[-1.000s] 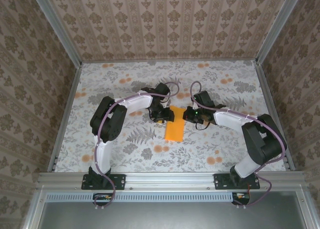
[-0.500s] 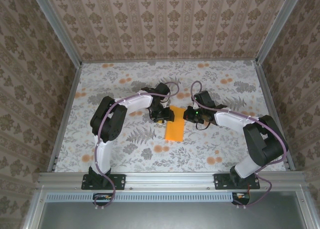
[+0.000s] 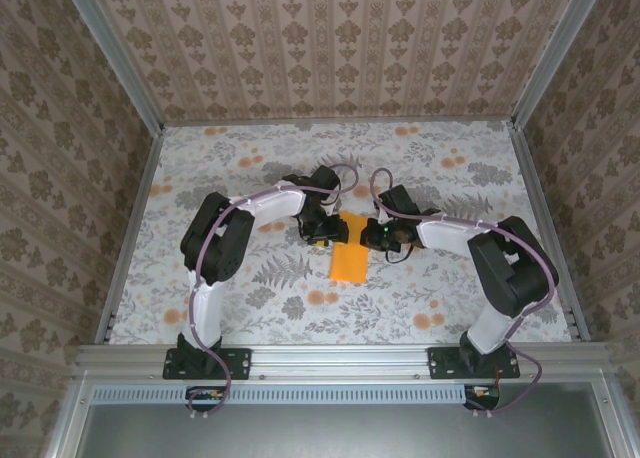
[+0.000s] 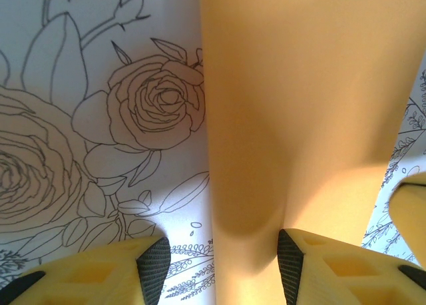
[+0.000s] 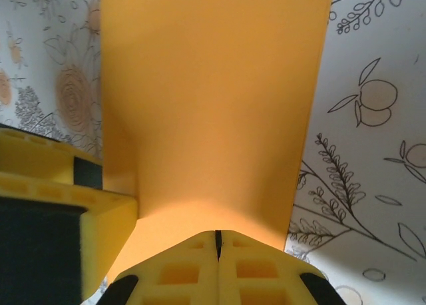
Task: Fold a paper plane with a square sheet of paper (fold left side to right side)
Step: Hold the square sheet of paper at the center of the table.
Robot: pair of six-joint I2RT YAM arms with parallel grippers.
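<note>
Sides of orange sheet [image 3: 348, 263] partly obscured by left claw [image 3: 326, 228], right claw [image 3: 384, 236]

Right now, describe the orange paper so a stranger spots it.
Find the floral tablecloth. At its middle, between the left tool and right tool, lies the orange paper: a plain bright rectangle, unlike the small printed orange blossoms.
</note>
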